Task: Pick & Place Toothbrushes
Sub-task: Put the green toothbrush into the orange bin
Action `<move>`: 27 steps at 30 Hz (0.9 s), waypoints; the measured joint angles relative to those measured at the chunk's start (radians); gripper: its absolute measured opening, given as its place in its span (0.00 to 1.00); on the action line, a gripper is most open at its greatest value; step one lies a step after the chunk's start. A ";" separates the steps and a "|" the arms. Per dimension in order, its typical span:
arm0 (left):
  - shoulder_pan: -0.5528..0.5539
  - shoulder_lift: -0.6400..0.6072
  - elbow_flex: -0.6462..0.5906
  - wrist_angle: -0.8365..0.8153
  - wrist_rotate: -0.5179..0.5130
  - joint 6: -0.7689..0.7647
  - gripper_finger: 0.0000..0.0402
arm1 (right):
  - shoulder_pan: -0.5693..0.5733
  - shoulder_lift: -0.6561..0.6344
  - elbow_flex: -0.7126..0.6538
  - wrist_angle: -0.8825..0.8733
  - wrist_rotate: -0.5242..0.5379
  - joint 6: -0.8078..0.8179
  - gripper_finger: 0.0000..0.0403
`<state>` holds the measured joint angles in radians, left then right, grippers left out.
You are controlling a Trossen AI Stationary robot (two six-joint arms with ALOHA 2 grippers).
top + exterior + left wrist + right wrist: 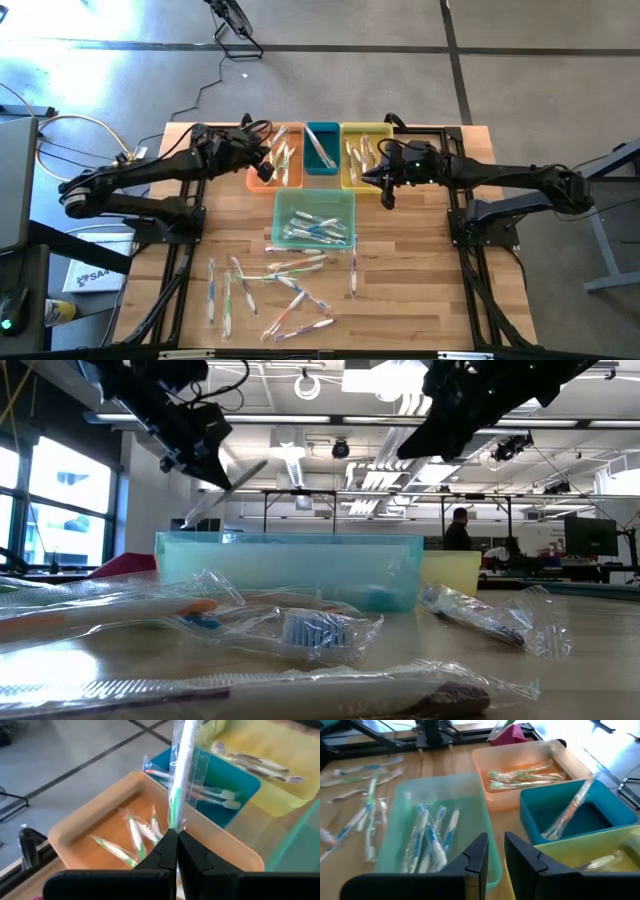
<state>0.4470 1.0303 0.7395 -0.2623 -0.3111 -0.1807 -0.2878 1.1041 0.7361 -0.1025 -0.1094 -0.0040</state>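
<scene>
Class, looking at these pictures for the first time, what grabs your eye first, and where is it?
Four coloured bins: orange bin, dark teal bin and yellow bin in a row, a pale green bin in front. Wrapped toothbrushes lie scattered nearer the table's front edge. The left hand pinches a green-handled toothbrush above the orange bin.

Four bins stood on the pale, wood-grained desk: an orange bin, a dark teal bin, a yellow bin and a translucent mint-green bin. The toothbrush in the black left end effector was white with a green handle, in clear wrapping. Loose toothbrushes on the desk showed blue, green, pink and orange accents.
</scene>
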 joint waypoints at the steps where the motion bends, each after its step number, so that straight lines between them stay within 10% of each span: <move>1: 0.011 0.014 0.000 0.006 0.008 -0.006 0.00 | 0.000 0.009 0.000 0.005 0.009 0.000 0.14; 27: 0.176 0.342 0.000 0.092 0.126 -0.143 0.00 | 0.000 0.035 0.000 0.029 0.003 0.000 0.14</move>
<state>0.6228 1.3722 0.7391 -0.1703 -0.1851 -0.3242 -0.2882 1.1393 0.7358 -0.0735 -0.1068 -0.0040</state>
